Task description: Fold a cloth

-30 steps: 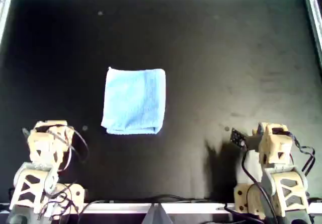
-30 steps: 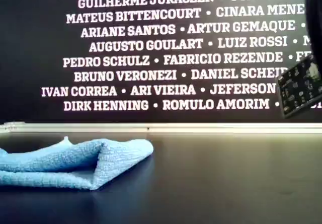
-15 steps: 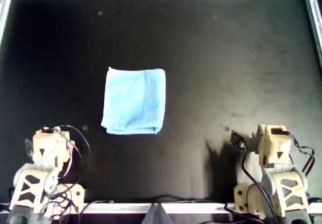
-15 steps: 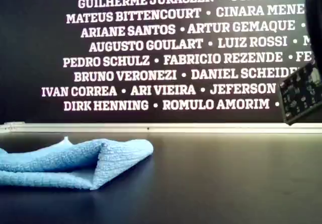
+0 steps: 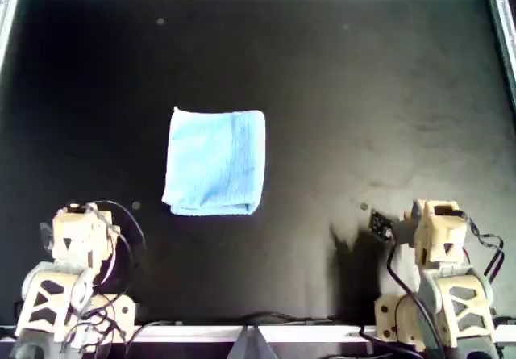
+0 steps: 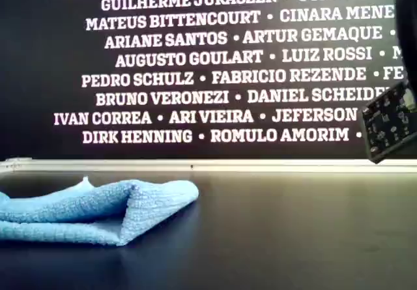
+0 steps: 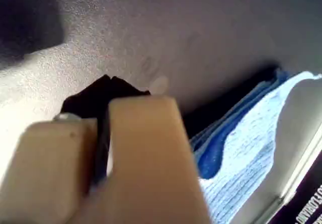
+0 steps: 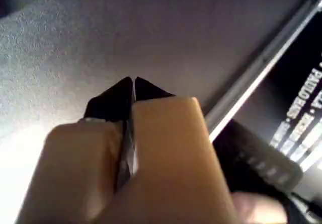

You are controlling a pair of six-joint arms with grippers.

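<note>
Both grippers, left (image 7: 108, 83) and right (image 8: 132, 83), fingers pinched together, holding nothing | light blue soft towel-textured cloth (image 5: 214, 162) folded on black table (image 5: 363, 93), overhead centre-left | I'd leave arms parked, fold looks done

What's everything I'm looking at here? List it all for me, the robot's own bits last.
cloth: one, light blue, folded, lying flat left of centre in the overhead view
table: one, black with a pale metal rim, under everything
wall of names: one, black with white lettering, behind the table in the exterior view
circuit board: one, black, at the exterior view's right edge
left gripper: one, tan with black tips, jaws shut, empty, near the cloth
right gripper: one, tan with black tips, jaws shut, empty
</note>
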